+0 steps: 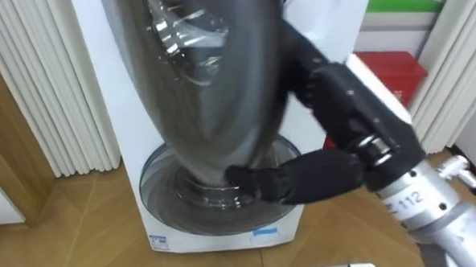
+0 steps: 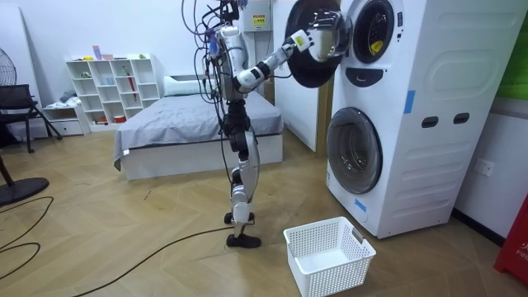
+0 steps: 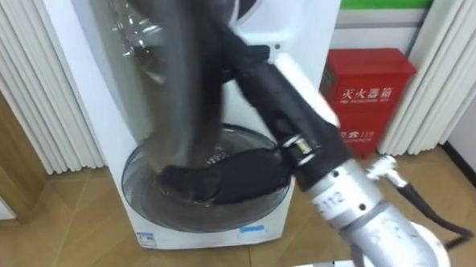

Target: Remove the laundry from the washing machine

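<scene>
Robot: it stands on the wood floor before the stacked washing machine [image 2: 437, 124], with its right arm raised to the top unit.
Upper door [image 1: 212, 86]: swung open, close in front of the head camera.
Right hand [image 1: 320, 174]: at about mid-height of the upper door, touching it.
Fingers [image 1: 256, 181]: dark, lying along the door's rim and partly behind it. One cannot tell if they are clamped on it or only laid against it.
Clothes: the open drum is too dark to tell if any lie inside.
Lower door [image 2: 355, 150]: closed.
Basket [image 2: 328, 254]: white, on the floor just before the lower unit, beside the robot's feet.
Red box [image 3: 364, 80]: on the floor to the right of the machine.
</scene>
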Tool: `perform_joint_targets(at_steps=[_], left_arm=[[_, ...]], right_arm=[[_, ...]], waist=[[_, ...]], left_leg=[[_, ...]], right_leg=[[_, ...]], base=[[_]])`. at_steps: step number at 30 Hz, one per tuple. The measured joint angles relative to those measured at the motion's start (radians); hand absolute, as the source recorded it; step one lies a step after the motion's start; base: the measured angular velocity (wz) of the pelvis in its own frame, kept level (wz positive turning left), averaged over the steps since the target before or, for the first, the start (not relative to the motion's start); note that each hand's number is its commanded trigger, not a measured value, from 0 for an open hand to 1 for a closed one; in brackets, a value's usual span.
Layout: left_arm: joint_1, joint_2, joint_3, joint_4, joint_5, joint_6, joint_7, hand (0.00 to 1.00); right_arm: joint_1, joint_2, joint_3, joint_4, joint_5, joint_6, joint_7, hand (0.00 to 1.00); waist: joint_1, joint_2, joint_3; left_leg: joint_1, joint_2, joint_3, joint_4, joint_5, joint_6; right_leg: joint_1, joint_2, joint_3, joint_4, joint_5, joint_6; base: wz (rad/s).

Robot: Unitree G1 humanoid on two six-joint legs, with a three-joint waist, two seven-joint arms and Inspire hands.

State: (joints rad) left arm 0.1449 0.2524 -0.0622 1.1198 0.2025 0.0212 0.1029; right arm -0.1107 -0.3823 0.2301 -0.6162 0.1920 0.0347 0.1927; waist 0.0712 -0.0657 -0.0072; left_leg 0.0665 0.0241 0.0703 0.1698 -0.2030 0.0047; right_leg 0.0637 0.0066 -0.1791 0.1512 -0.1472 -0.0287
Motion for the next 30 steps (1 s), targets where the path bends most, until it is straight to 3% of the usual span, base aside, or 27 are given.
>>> perform_joint_targets(at_steps=[5, 10, 15, 19, 25, 30], left_arm=[[-0.016, 0.001, 0.002, 0.0, 0.01, -0.005, -0.006, 0.0], [-0.02, 0.008, -0.014, 0.0, 0.01, -0.003, -0.011, 0.0], [-0.019, 0.008, -0.034, -0.004, 0.005, 0.0, -0.013, 0.0], [-0.017, 0.009, -0.044, -0.006, 0.002, 0.0, -0.006, 0.0], [-0.013, 0.011, -0.036, 0.0, -0.003, -0.001, -0.006, 0.0], [0.006, 0.014, -0.018, 0.0, -0.004, -0.001, -0.006, 0.0]], right_arm=[[-0.04, 0.034, 0.048, -0.023, -0.023, 0.0, 0.101, 0.0], [-0.105, 0.044, 0.102, -0.023, -0.059, 0.0, 0.161, 0.0], [-0.117, 0.064, 0.162, -0.023, -0.049, 0.0, 0.198, 0.0], [-0.127, 0.063, 0.197, -0.022, -0.024, 0.0, 0.204, 0.0], [-0.147, 0.063, 0.218, -0.02, -0.035, 0.0, 0.212, 0.0], [-0.147, 0.062, 0.22, -0.017, -0.043, 0.0, 0.216, 0.0]], waist=[[0.024, -0.002, 0.0013], [0.047, -0.011, 0.0062], [0.071, -0.011, 0.0063], [0.08, -0.016, 0.0054], [0.123, -0.039, 0.0082], [0.134, -0.039, 0.0093]], left_leg=[[-0.002, 0.0, -0.01, 0.0, 0.0, 0.0], [-0.008, -0.003, -0.035, 0.001, 0.0, 0.0], [-0.028, -0.005, -0.069, 0.009, 0.0, 0.0], [-0.038, -0.005, -0.086, 0.013, 0.0, -0.001], [-0.038, -0.006, -0.101, 0.017, 0.001, -0.002], [-0.032, -0.009, -0.102, 0.016, 0.001, -0.001]], right_leg=[[0.004, 0.0, -0.005, 0.0, 0.0, 0.0], [0.01, -0.004, -0.033, 0.001, 0.0, 0.0], [0.006, -0.007, -0.074, 0.001, 0.0, 0.001], [0.006, -0.006, -0.079, 0.001, -0.001, 0.001], [0.008, -0.005, -0.073, 0.0, -0.001, 0.002], [0.011, -0.007, -0.068, 0.0, -0.001, 0.002]], base=[[0.07], [0.14], [0.17], [0.18], [0.06], [0.01]])
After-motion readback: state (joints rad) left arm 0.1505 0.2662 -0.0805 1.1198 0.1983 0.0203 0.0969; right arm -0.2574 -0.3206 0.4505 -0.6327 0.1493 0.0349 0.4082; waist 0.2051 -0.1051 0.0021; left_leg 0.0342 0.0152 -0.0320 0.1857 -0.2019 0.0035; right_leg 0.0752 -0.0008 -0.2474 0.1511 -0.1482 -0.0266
